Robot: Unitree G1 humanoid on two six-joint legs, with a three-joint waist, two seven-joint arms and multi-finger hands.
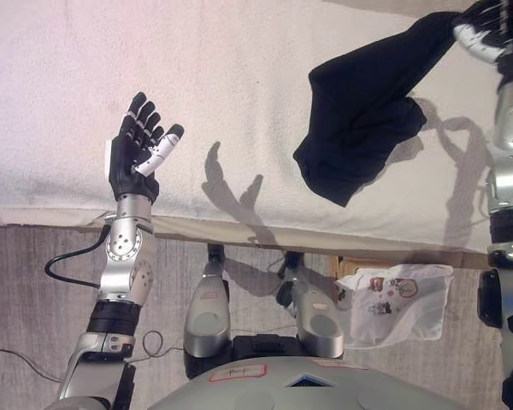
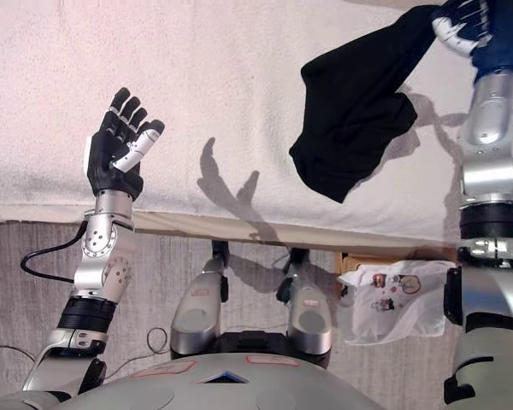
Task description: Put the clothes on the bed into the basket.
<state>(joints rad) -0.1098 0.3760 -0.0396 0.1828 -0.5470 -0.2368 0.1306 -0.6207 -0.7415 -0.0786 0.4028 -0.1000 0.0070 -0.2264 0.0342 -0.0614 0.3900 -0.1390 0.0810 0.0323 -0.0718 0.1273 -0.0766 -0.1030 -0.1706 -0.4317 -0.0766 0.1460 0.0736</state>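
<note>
Right hand (image 1: 487,26) seemingly grips black garment (image 1: 363,120) above bed (image 1: 239,85)

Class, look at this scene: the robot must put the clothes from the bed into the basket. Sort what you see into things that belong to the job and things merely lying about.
Belongs to the job:
black garment, held up by the right hand
bed
left hand, open and empty above the bed
white printed item over the basket

Just lying about:
black cable on the floor

The basket is partly in view.

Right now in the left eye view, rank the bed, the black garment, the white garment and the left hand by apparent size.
1. Bed
2. Black garment
3. White garment
4. Left hand; raised nearer the camera, so unsure.
</note>
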